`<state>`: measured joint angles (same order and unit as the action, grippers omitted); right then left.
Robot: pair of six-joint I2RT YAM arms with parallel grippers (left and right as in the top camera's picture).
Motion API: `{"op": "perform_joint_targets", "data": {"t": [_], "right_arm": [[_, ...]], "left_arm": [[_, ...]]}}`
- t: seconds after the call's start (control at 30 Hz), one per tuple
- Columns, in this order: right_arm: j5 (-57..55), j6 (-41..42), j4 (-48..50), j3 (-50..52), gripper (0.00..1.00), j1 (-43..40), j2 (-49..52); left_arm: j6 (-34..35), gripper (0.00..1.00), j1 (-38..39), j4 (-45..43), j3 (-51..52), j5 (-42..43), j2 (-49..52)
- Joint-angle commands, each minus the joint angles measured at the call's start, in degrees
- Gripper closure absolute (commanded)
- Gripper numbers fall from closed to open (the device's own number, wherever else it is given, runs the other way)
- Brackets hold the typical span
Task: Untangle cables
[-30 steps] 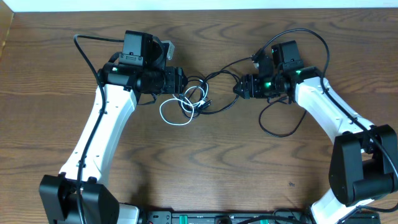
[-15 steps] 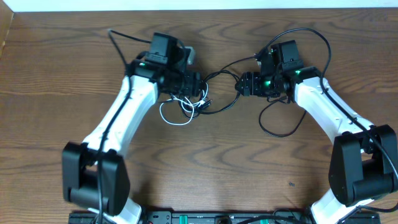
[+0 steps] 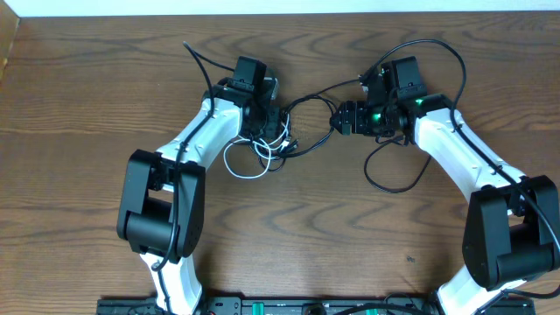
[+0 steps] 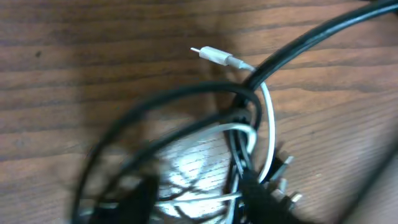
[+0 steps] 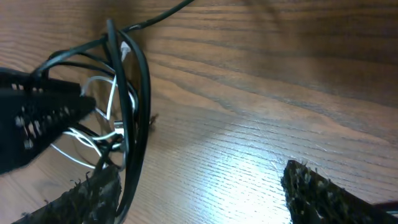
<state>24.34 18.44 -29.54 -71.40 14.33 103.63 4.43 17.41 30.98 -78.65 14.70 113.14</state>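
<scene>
**1. Pos. of work.** The tangle (image 3: 273, 144) of thin cords lies on the brown wood-grain surface (image 3: 79, 192). It is nearer the far edge than the near edge, approx. midway betw. the L and R edges. The short white cord (image 4: 271, 121) loops out of the tangle toward the near edge. Its small pale plug (image 4: 211, 55) lies free on the wood. The thin black cord (image 5: 144, 87) winds through the same crossing and trails toward the R arm.

**2. L hand** (image 3: 268, 125). Set directly over the tangle, tips down among the strands. The wrist view is blurred, but the hand is still partly open and closing, not yet clamped on a strand. Probable reason for this pos.: to anchor the tangle so a strand can be drawn out of it.

**3. R hand** (image 3: 338, 118). Released, fingers wide apart, nothing gripped. It is aimed at the tangle from the R side, low over the surface. A black loop passes just beside one finger (image 5: 93, 194). Judged reason: lined up to take the black strand and pull it toward the R edge.

**4. Status.** Cords not yet separated. White and black cross repeatedly at the tangle.
</scene>
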Motion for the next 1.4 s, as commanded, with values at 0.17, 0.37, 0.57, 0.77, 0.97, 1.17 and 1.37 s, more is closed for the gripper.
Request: {"op": "perform_joint_targets", "data": {"t": [0.17,0.37,0.57,0.77,0.97,1.17,1.37], "right_arm": [[5.14,-1.66,1.73,0.17,0.2,0.55,-1.36],[6.93,-2.21,3.91,0.17,0.2,2.38,-1.36],[7.63,-2.21,4.04,0.17,0.2,2.6,-1.36],[10.16,-2.25,4.07,0.17,0.2,2.6,-1.36],[15.17,-2.91,5.86,0.15,0.22,2.6,-1.36],[18.12,-3.06,7.52,0.15,0.22,2.64,-1.36],[19.8,-3.02,8.7,0.15,0.24,2.64,-1.36]], "left_arm": [[2.1,0.92,0.13,2.36,-1.64,1.84,-8.41],[3.85,0.93,0.13,3.04,-1.64,4.35,-23.65],[7.8,0.93,0.13,3.63,-1.64,4.37,-31.32],[10.95,0.92,0.09,2.73,-1.64,7.56,-33.44],[13.73,0.92,0.02,2.34,-1.62,10.84,-33.35],[13.92,0.92,0.02,1.22,-1.62,18.01,-33.24],[16.87,0.92,-0.85,-1.81,-1.62,26.88,-31.67]]}}
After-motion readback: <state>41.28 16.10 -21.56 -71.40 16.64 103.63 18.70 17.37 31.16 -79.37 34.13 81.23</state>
